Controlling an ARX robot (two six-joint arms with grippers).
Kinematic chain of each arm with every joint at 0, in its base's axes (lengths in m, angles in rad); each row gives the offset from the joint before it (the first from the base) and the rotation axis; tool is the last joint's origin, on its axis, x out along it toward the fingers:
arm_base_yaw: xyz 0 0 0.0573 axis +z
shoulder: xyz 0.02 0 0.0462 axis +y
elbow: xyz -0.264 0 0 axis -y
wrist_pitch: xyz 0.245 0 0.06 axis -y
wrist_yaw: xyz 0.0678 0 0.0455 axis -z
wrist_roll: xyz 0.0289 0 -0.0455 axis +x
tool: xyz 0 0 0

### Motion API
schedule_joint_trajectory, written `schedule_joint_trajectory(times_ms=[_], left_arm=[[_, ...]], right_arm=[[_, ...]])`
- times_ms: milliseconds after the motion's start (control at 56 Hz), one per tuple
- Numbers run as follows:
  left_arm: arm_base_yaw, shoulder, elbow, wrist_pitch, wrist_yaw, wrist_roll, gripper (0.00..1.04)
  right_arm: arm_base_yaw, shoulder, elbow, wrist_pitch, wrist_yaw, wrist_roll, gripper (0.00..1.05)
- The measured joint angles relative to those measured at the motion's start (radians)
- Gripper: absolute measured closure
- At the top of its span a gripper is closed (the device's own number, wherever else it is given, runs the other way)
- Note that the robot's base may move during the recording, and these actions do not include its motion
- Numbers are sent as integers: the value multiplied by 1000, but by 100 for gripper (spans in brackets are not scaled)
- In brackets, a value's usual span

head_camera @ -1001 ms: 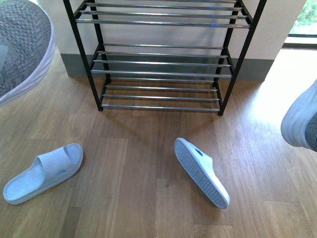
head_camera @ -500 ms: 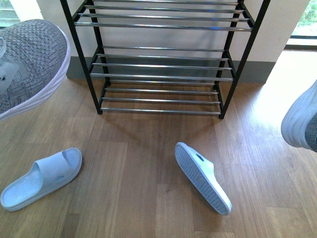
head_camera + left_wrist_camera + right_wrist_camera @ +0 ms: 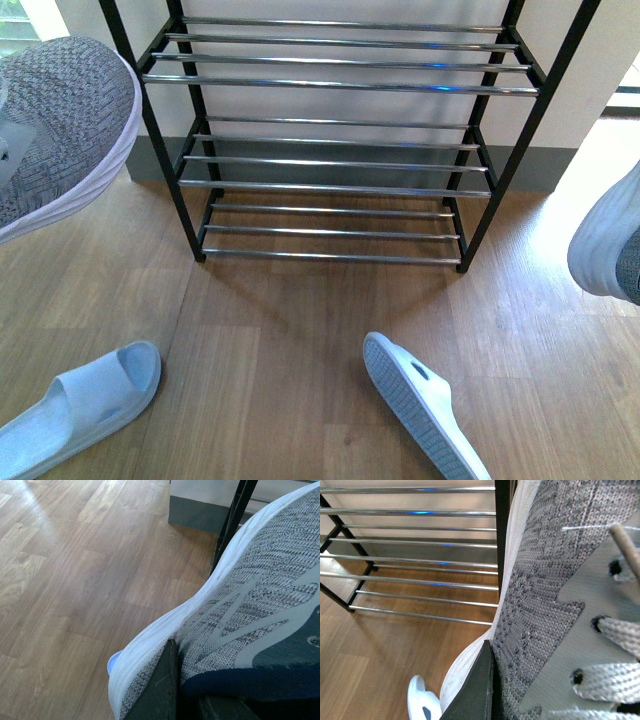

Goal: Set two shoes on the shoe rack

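Note:
Each gripper is shut on a grey knit sneaker with a white sole, held in the air. The left sneaker (image 3: 60, 130) hangs at the front view's left edge; the left wrist view shows its side (image 3: 260, 605) with a dark finger (image 3: 160, 690) pressed on it. The right sneaker (image 3: 610, 245) shows at the right edge; in the right wrist view its laced upper (image 3: 555, 590) fills the frame beside a dark finger (image 3: 472, 695). The shoe rack (image 3: 335, 140), black frame with chrome bars, stands ahead against the wall, tiers bare. It also shows in the right wrist view (image 3: 410, 560).
Two pale blue slides lie on the wood floor in front of the rack: one upright at the lower left (image 3: 80, 410), one tipped on its side at lower centre-right (image 3: 420, 415), also seen in the right wrist view (image 3: 422, 702). Wall and grey skirting behind the rack.
The view has moved closer to the rack, which looms larger and lower. The slides have slid toward the bottom edge. Both sneakers stay held at the frame's sides.

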Motion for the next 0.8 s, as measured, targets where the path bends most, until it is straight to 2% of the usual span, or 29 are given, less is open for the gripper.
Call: schedule_joint_trajectory(times_ms=[804], left_arm=[[0, 0, 0, 0, 0, -1, 103]], right_arm=[[0, 0, 0, 0, 0, 0, 102]])
